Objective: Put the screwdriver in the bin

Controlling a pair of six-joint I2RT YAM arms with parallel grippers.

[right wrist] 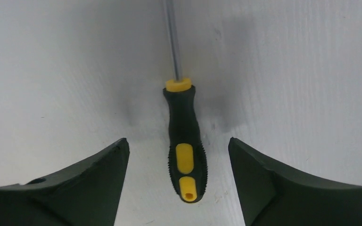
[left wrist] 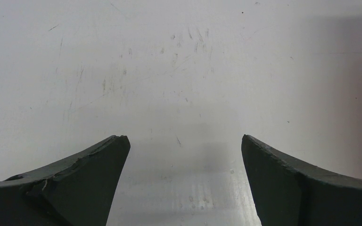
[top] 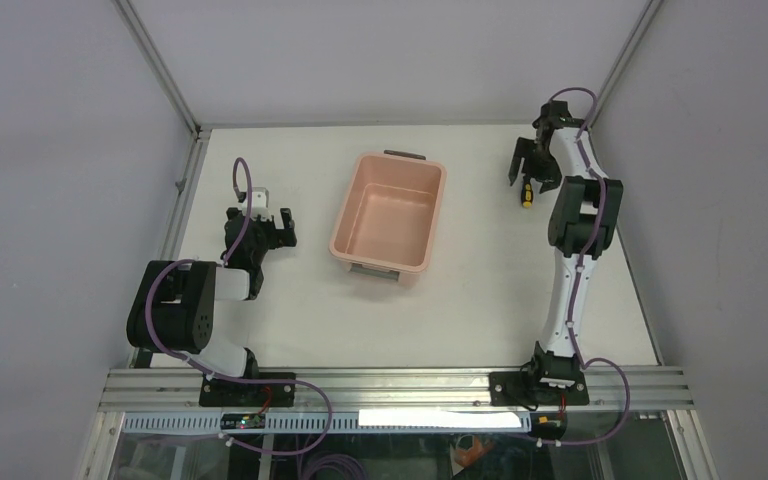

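Note:
The screwdriver (top: 526, 192) lies on the white table at the far right, black and yellow handle toward me. In the right wrist view its handle (right wrist: 185, 155) lies between my open fingers and touches neither; the thin metal shaft runs up out of view. My right gripper (top: 531, 172) hangs open over it. The salmon-pink bin (top: 343, 215) stands empty in the middle of the table, dark handles at both short ends. My left gripper (top: 272, 228) is open and empty over bare table (left wrist: 184, 94), left of the bin.
Grey enclosure walls and aluminium frame posts (top: 160, 65) close in the table at the back and sides. The metal rail (top: 390, 385) with both arm bases runs along the near edge.

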